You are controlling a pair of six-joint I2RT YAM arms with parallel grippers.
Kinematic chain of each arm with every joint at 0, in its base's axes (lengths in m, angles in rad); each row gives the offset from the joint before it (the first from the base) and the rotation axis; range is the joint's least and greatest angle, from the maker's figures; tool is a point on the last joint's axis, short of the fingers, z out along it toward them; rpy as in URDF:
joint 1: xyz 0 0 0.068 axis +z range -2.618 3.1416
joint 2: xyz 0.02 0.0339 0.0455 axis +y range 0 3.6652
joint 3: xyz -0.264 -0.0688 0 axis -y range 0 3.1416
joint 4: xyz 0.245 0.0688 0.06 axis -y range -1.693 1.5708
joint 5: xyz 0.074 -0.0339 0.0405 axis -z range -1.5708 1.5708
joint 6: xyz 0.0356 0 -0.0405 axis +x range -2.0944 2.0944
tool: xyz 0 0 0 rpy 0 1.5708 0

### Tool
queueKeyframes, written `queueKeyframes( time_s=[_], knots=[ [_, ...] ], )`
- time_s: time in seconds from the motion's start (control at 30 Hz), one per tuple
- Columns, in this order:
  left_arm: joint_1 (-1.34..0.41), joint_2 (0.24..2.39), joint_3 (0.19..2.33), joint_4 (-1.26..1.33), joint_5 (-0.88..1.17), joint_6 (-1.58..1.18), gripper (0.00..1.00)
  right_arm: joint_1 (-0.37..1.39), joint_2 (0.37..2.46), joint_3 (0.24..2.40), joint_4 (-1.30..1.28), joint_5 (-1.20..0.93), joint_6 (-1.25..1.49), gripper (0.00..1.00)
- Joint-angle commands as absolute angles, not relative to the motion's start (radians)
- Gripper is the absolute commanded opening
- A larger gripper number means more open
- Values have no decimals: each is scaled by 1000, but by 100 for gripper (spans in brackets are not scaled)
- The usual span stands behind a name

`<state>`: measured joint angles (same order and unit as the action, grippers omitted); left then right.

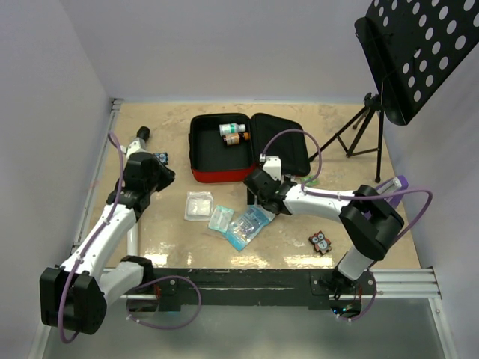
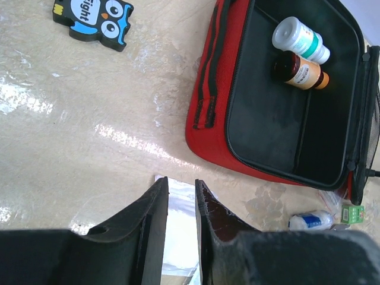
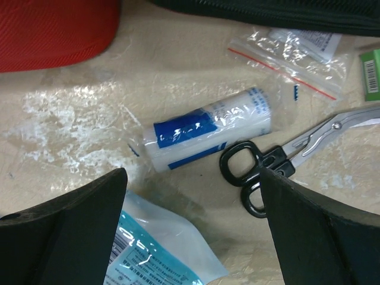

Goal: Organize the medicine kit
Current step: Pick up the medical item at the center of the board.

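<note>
The open medicine kit (image 1: 217,176) is lying toward the table's (image 1: 165,127) far edge, just beyond the right pincer (image 3: 193,172), which is gaping wide. The left pincer (image 2: 181,181), narrowly parted, is hovering left of it.

The black-handled metal scissors (image 3: 276,161) ran off the right wrist view's right edge, where a green printed box (image 3: 371,71) showed only a sliver. In the left wrist view the black-and-blue owl-shaped card (image 2: 95,18) lost its top to the frame, and a flat white packet (image 2: 178,231) lay half hidden behind the left gripper (image 2: 181,181).
</note>
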<state>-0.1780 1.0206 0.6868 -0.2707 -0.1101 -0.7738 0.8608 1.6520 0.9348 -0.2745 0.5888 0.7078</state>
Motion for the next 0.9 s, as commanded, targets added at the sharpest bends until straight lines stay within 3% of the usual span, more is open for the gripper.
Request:
queueKeyframes(
  time_s=[0.0,0.63,0.87],
  knots=[
    [-178,1012,664,-244,-81,-768,29,850,1634,973,-265,675,719,97],
    [-178,1032,652,-227,-87,-772,29,724,1735,991,-170,571,606,98],
    [-178,1032,650,-232,-94,-770,29,721,1749,974,-144,537,597,91]
  ],
)
